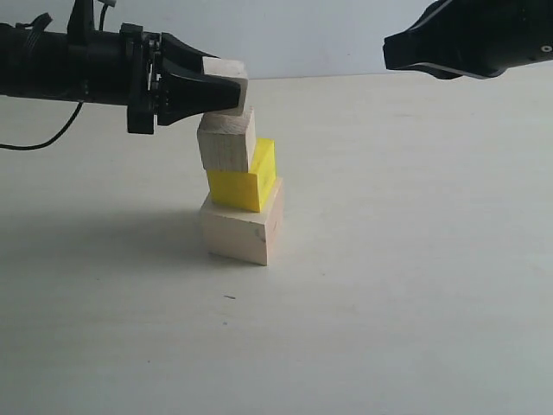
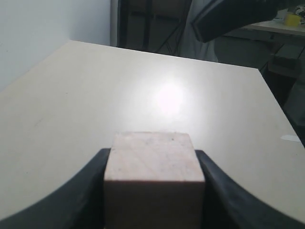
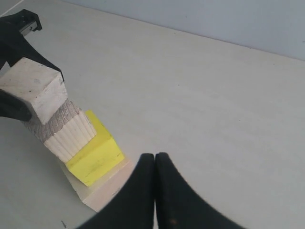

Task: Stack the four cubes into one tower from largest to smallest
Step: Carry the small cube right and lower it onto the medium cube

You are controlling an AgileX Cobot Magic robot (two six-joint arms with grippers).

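Left gripper [image 1: 220,86]: pinched on the tiny pale wood cube [image 1: 226,66], which is gripped by two opposite side faces.
Right gripper [image 3: 155,160]: pressed together and empty, held high and well apart from the stack.
Stack: the big pale wood cube [image 1: 242,229] is set on the surface [image 1: 415,259]. The yellow cube [image 1: 246,183] is on it and the smaller pale wood cube [image 1: 226,143] on top, each twisted slightly against the one below.
Key relation: the tiny cube is held directly over the smaller pale wood cube, at or just above its top face. Whether they touch cannot be told.
Nearer arm: the left.
Move judged due: a straight lowering, if any is needed, then release without sideways push.
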